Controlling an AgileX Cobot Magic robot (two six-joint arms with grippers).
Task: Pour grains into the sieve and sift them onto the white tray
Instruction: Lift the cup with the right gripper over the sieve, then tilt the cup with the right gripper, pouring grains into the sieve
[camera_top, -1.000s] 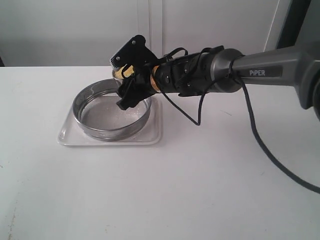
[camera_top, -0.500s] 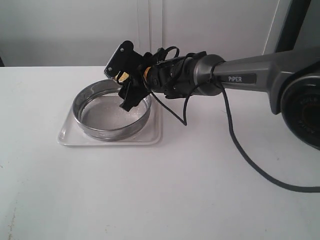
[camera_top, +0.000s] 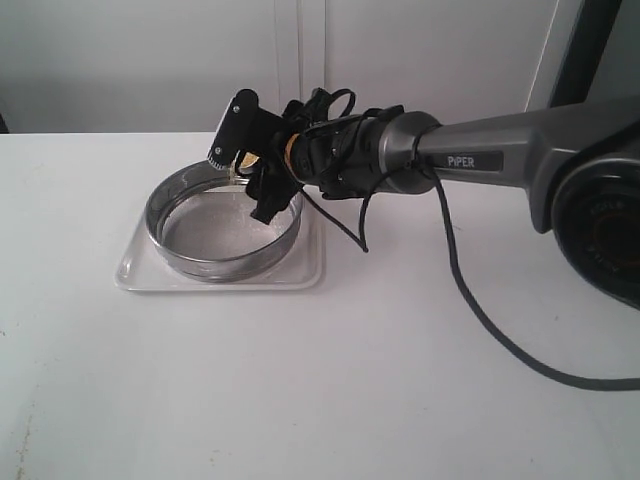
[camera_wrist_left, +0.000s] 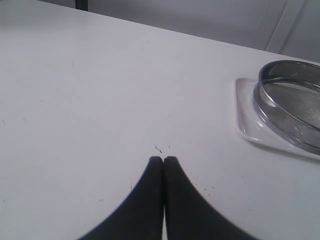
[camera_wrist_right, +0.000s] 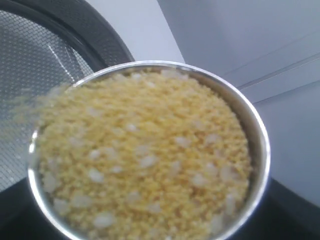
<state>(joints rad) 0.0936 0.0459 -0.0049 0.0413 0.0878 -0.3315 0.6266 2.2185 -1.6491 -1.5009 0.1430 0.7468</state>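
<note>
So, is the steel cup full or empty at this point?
Full: the right wrist view shows the cup brimming with yellow and off-white grains, a blurred few spilling over its edge above the sieve.

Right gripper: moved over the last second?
Yes. The right gripper, holding the cup, has shifted left and slightly down, farther over the sieve at its far rim.

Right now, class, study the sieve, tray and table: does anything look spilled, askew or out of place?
Nothing stands out. The sieve sits level inside the white tray, and the grains leaving the tilted steel cup seem to fall over the mesh, not the table. No spill shows outside the tray.
</note>
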